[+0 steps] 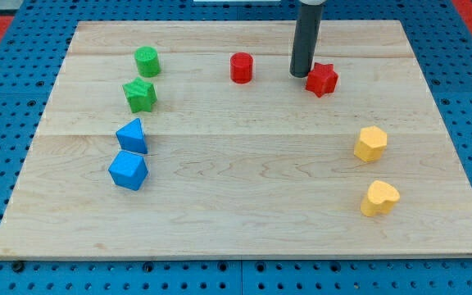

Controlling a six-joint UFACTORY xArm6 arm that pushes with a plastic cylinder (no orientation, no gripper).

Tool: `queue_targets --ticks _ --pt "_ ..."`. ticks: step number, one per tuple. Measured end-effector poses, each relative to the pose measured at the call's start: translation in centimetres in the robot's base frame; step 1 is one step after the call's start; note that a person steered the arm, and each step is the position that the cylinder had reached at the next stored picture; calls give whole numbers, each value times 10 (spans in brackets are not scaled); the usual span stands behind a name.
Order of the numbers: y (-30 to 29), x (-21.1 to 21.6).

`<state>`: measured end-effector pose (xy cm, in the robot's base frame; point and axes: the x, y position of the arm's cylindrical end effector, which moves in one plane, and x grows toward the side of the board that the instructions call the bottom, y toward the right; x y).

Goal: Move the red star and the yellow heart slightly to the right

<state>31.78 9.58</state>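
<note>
The red star [322, 79] lies near the view's top, right of centre. My tip [302, 75] stands just left of it, touching or nearly touching its left side. The yellow heart [379, 198] lies at the view's lower right, far from the tip. The rod comes down from the view's top edge.
A red cylinder [242, 68] sits left of the tip. A yellow hexagon-like block [370, 144] lies above the heart. A green cylinder [147, 61] and a green star [140, 95] are at upper left. Two blue blocks [132, 137] [128, 170] lie below them. The wooden board [236, 229] rests on a blue pegboard.
</note>
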Motion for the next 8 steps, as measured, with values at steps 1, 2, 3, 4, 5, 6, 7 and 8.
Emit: queue_targets --ticks 1,2,3,4,5,6,7,8 --pt "-3 -5" --pt "-4 -20" --pt "-5 -30" --pt "-1 3" --pt "-7 17" --pt "13 15" --pt "34 13" --pt "72 15"
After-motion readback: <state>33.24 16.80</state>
